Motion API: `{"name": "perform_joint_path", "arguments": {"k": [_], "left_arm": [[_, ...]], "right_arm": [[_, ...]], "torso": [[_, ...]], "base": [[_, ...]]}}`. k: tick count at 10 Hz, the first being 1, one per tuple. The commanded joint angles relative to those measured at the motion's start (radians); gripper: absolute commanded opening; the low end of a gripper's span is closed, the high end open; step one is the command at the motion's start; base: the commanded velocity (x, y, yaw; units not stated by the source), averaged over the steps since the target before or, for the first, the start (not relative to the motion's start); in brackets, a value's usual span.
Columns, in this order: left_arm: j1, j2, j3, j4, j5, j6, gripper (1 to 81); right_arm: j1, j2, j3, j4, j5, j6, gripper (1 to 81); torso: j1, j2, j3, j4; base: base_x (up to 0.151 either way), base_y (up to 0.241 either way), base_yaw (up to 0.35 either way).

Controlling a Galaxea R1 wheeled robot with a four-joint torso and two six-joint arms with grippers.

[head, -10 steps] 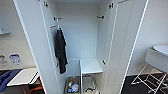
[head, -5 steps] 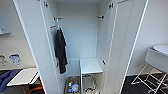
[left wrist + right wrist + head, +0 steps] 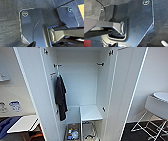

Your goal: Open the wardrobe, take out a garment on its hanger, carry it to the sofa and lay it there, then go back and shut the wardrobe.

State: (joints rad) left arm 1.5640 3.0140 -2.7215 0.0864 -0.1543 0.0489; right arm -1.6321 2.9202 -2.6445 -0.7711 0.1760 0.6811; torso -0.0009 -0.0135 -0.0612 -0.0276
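Grippers first: you cannot tell from either wrist view whether they are spread or pressed together, because the robot's own dark plate and jointed bar cover most of each picture, with dark grey carpet (image 3: 8, 18) around them. At 5 o'clock in the right wrist view a pale rounded object (image 3: 164, 43) is cut off by the edge, and you cannot identify it.

Looking outward through the head view, you face the wardrobe (image 3: 80, 84) with both doors swung wide; the left door (image 3: 32, 92) runs from 11 o'clock down to 7 o'clock, the right door (image 3: 125, 92) from 1 o'clock to 5 o'clock. Its top is cut off. On the inner left side, near 10 o'clock, a black T-shirt (image 3: 60, 98) hangs from a pale hanger hook (image 3: 58, 72); the hanger's arms are hidden under the cloth. You see no white T-shirt inside. At 6 o'clock a white shelf (image 3: 90, 112) sits above blurred clutter (image 3: 72, 134) too indistinct to name. A white chair with wire legs (image 3: 156, 112) stands at 4 o'clock, partly cut off. At 8 o'clock a white tabletop (image 3: 22, 124) meets something blue (image 3: 6, 125), cropped by the edge.
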Motion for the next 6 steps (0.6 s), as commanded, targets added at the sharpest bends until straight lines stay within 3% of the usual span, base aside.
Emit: {"name": "perform_joint_path", "arguments": {"k": [1, 6], "left_arm": [[-0.032, -0.003, 0.005, 0.012, 0.05, 0.005, 81.1], [-0.031, -0.001, 0.003, 0.013, 0.048, 0.005, 81.1]], "right_arm": [[0.028, -0.013, -0.001, -0.002, -0.036, 0.002, 81.1], [0.027, -0.008, -0.003, -0.001, -0.036, 0.003, 81.1]], "torso": [[0.001, 0.0, 0.0, 0.0], [0.001, -0.001, 0.001, 0.0]], "base": [[0.067, 0.0, 0.0], [0.1, 0.0, 0.0]]}}
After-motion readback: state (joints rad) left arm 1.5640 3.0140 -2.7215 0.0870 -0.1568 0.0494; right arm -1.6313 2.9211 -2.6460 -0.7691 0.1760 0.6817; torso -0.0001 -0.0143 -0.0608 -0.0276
